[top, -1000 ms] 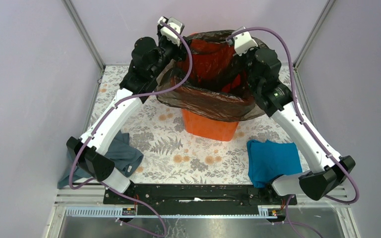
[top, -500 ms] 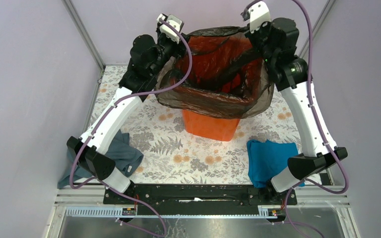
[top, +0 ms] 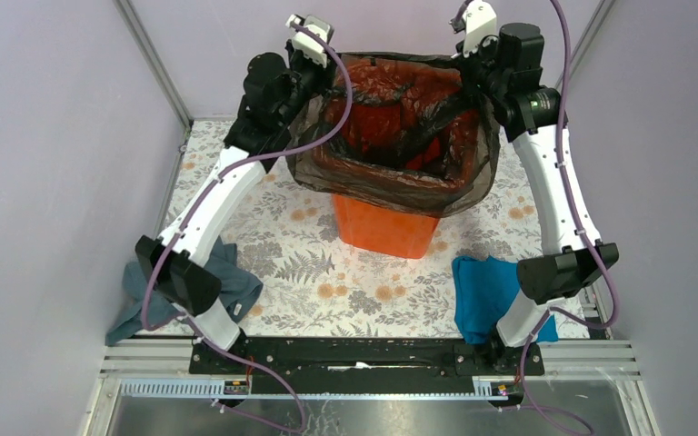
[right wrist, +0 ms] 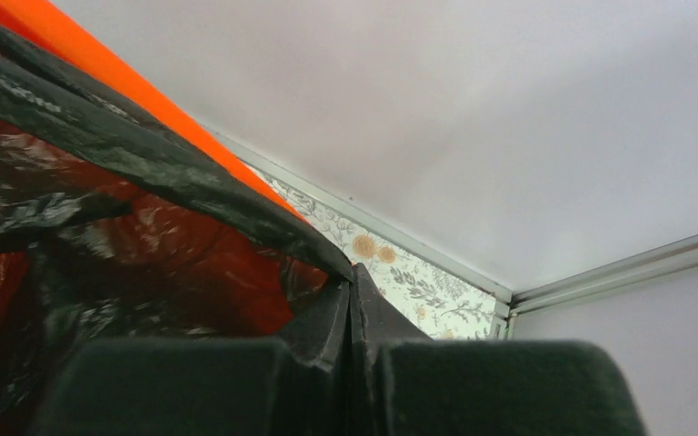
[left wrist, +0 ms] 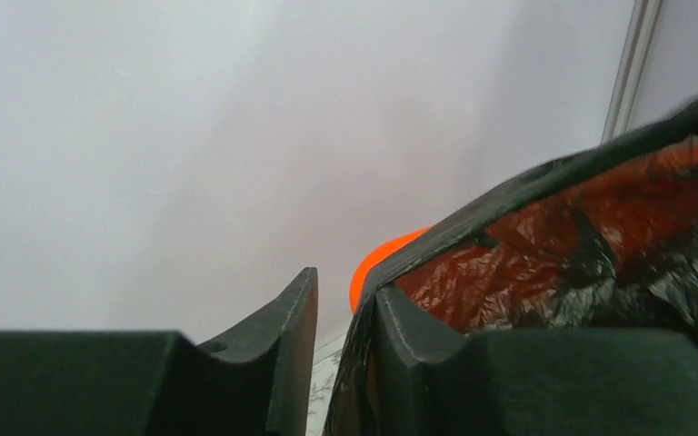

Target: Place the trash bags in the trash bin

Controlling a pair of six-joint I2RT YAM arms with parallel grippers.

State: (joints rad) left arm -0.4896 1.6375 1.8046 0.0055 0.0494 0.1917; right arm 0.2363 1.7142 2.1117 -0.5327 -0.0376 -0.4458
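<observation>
The orange trash bin stands at the back middle of the table. The black trash bag hangs inside it, its mouth stretched wide, with its skirt draped over the outside of the near rim. My left gripper is at the bin's back left corner. In the left wrist view its jaws stand a little apart, and the bag's edge lies against the right finger, beside the orange rim. My right gripper is at the back right corner. It is shut on the bag's edge over the bin's rim.
A grey-blue cloth lies at the near left by the left arm's base. A teal cloth lies at the near right. The enclosure's walls stand close behind the bin and both grippers. The floral table cover lies in front of the bin.
My right gripper has moved out and back to the bin's far right corner, pulling the bag's mouth wide. My left gripper has shifted slightly back and up.
</observation>
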